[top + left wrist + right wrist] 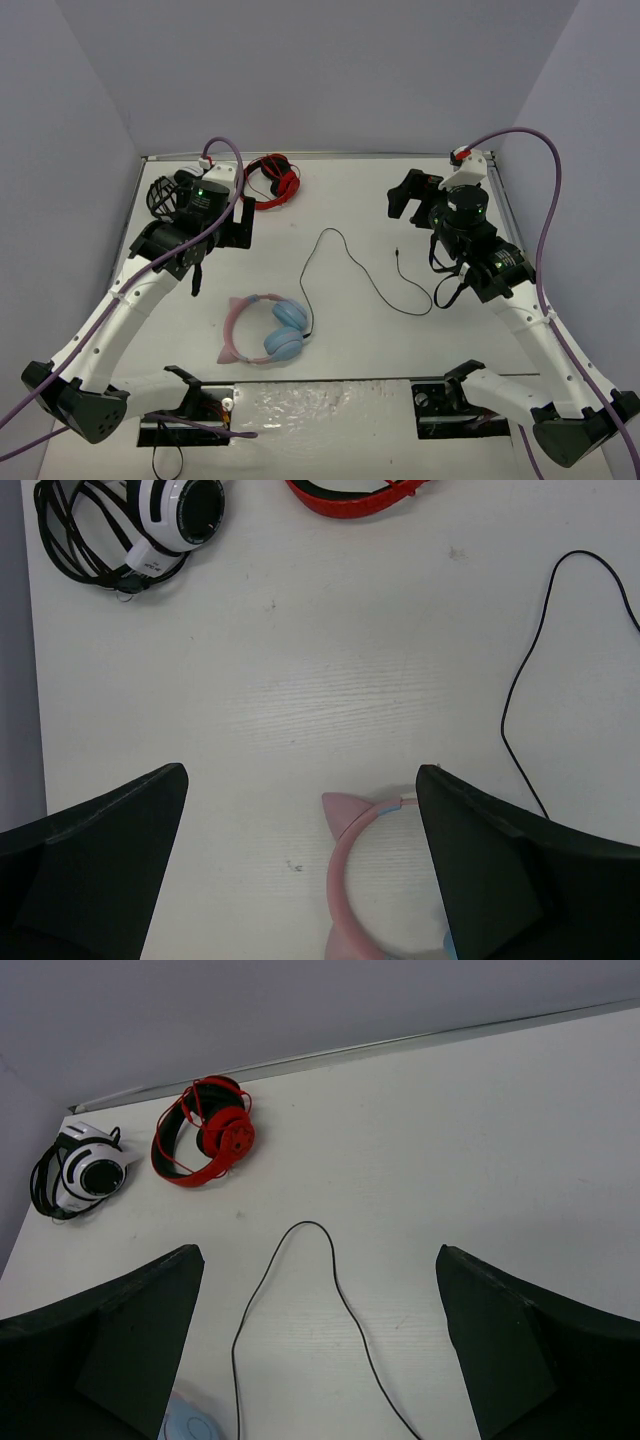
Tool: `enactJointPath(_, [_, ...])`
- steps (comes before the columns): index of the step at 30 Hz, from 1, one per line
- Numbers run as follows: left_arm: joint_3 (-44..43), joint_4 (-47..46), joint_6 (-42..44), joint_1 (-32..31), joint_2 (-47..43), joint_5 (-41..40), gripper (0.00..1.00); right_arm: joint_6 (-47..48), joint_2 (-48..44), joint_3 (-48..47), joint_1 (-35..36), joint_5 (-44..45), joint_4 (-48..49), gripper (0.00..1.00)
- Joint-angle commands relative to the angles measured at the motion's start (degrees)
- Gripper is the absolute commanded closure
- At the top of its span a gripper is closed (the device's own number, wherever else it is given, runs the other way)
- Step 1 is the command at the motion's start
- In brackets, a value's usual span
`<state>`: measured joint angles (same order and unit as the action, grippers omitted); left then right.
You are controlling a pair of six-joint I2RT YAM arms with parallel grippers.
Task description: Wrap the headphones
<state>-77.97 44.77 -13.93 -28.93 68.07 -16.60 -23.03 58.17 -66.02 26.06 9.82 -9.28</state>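
Note:
The headphones lie flat on the white table near the front, left of centre, with a pink cat-eared headband and light blue ear cups. Their thin black cable runs from the cups toward the back in a loop, then sweeps right and ends loose. It also shows in both wrist views. My left gripper hangs open above the table behind the headband, holding nothing. My right gripper is open and empty too, raised at the back right, facing the cable loop.
Red-and-black headphones lie at the back, left of centre. Black-and-white headphones with bundled cable sit in the back left corner. Grey walls enclose the table on three sides. The arm bases stand at the near edge.

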Motion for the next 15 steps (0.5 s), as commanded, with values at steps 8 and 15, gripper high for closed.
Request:
enactJointPath(8, [-2.5,0.0,0.7,-0.3,-1.3,-1.9,0.03,-0.4,-0.5,0.6,0.0,-0.1,3.6,0.0])
enactJointPath(15, [-3.5,1.4,0.4,-0.4,-0.5,-3.1,0.03,-0.4,-0.3,0.9,0.0,0.6,3.5,0.0])
